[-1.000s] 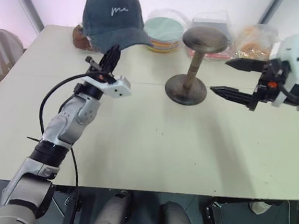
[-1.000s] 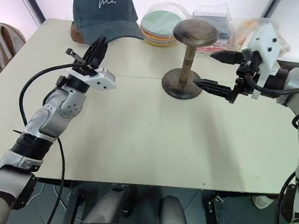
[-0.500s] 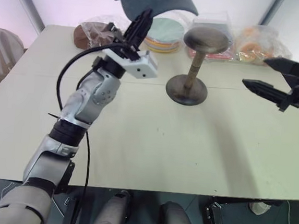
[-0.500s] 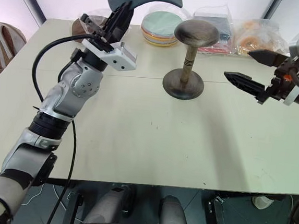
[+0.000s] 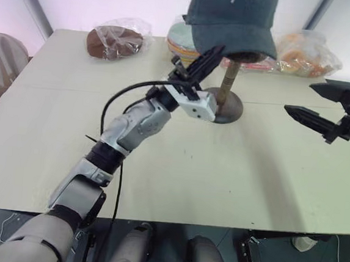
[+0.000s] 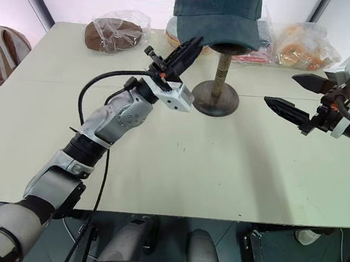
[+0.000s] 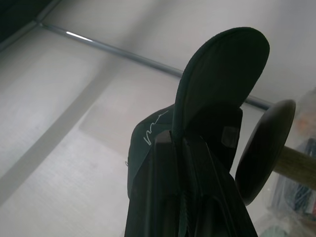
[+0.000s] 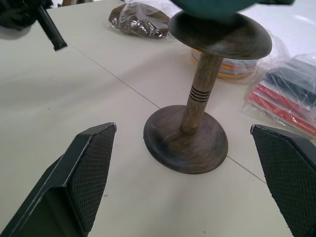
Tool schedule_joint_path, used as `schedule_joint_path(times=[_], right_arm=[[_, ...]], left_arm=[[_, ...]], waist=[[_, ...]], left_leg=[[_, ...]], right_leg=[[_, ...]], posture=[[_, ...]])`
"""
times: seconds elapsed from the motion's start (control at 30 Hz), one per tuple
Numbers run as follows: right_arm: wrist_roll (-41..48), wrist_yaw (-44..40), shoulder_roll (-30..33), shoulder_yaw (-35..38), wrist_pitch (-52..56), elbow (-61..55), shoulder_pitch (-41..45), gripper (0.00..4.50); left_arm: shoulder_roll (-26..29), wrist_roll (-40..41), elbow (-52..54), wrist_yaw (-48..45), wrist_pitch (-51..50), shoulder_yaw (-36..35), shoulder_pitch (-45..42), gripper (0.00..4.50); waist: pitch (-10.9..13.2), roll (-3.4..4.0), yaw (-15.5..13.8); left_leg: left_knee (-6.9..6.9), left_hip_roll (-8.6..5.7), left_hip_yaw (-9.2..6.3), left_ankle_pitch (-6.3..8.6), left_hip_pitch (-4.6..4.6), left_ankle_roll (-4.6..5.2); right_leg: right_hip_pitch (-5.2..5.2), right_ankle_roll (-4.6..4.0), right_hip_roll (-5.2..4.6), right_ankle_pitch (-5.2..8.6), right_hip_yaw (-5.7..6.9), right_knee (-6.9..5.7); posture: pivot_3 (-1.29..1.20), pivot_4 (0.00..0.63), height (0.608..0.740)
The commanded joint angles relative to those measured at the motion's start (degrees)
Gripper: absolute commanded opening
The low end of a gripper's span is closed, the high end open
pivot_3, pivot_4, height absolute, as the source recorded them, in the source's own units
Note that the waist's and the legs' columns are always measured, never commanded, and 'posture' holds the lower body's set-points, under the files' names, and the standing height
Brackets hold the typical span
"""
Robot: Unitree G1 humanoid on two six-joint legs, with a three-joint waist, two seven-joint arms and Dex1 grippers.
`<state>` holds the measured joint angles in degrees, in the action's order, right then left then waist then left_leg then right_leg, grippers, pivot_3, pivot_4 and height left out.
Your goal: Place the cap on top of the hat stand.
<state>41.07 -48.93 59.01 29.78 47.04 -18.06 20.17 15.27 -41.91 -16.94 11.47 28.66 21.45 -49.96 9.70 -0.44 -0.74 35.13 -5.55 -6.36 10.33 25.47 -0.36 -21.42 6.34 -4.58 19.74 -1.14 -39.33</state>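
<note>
The dark teal-blue cap (image 5: 234,19), with white script on its front, hangs in the air over the hat stand (image 5: 224,105) and hides the stand's domed top from above. My left gripper (image 5: 211,54) points up and is shut on the cap's brim (image 7: 222,74); in the left wrist view its fingers (image 7: 165,163) pinch the brim edge beside the stand's disc (image 7: 264,148). To the right of the stand, my right gripper (image 5: 300,98) is open and level with nothing in it. In the right wrist view the stand (image 8: 197,94) sits between its spread fingers (image 8: 91,168).
A brown hat in a clear bag (image 5: 115,40) lies at the back left of the table (image 5: 176,186). Behind the stand are a bagged stack of pastel discs (image 5: 178,36), a packet of coloured items (image 8: 286,89) and an orange bag (image 5: 304,50).
My left gripper has carried the cap up and to the right, from the back left of the table to over the stand. My right gripper drew away from the stand to the right, then stayed put.
</note>
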Motion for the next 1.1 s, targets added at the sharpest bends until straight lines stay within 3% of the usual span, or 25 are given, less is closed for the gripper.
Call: schedule_joint_path(times=[0.03, 0.6, 0.9, 0.93, 1.03, 1.1], right_arm=[[1.22, 0.84, 0.49, 2.54, -0.11, -2.08, -0.27, 4.50], [2.83, 2.58, 2.12, 3.08, 1.39, -3.36, -0.78, 4.50], [2.70, 2.84, 2.70, 2.74, 1.10, -3.56, -1.00, 4.50], [2.70, 2.85, 2.72, 2.70, 1.08, -3.58, -1.02, 4.50], [2.68, 2.88, 2.83, 2.40, 0.94, -3.39, -0.69, 4.50], [2.65, 2.92, 2.85, 2.19, 0.84, -3.26, -0.43, 4.50]], left_arm=[[-0.89, -1.47, -1.36, 3.01, 2.10, 0.59, -1.93, 0.05], [-3.43, -4.85, -13.23, 8.30, 7.92, 7.53, 2.70, 0.05], [-3.41, -2.94, -15.74, 5.07, 10.99, 9.45, 6.93, 0.05], [-3.40, -2.59, -16.07, 4.48, 11.37, 9.57, 7.20, 0.71], [-3.40, -1.31, -17.98, 2.01, 13.08, 10.18, 7.78, 1.98], [-3.60, 0.23, -19.60, -1.16, 13.93, 10.58, 8.54, 3.06]], waist=[[0.00, 0.00, -0.01], [0.00, 0.00, -0.04], [-0.01, 0.01, -0.06], [-0.01, 0.01, -0.07], [-0.01, 0.01, -0.04], [-0.01, 0.01, -0.03]], left_leg=[[0.00, 0.00, 0.00, 0.00, 0.00, 0.00], [0.02, -0.02, 0.00, 0.00, 0.00, 0.01], [0.03, -0.02, -0.01, 0.01, -0.01, 0.01], [0.03, -0.02, -0.01, 0.01, -0.01, 0.01], [0.04, -0.02, 0.00, 0.01, -0.01, 0.02], [0.03, -0.02, -0.01, 0.01, -0.01, 0.02]], right_leg=[[0.00, 0.00, 0.00, 0.00, 0.00, 0.00], [0.00, 0.02, -0.01, -0.01, -0.01, -0.01], [0.01, 0.02, -0.02, -0.01, -0.01, -0.01], [0.02, 0.02, -0.03, -0.01, 0.00, -0.01], [0.02, 0.02, -0.03, -0.01, -0.01, -0.01], [0.02, 0.02, -0.03, -0.01, 0.00, -0.01]], posture=[[0.00, 0.150, 0.740], [0.00, 0.150, 0.740], [0.00, 0.150, 0.740], [0.00, 0.150, 0.740], [0.00, 0.150, 0.740], [0.00, 0.150, 0.740]])
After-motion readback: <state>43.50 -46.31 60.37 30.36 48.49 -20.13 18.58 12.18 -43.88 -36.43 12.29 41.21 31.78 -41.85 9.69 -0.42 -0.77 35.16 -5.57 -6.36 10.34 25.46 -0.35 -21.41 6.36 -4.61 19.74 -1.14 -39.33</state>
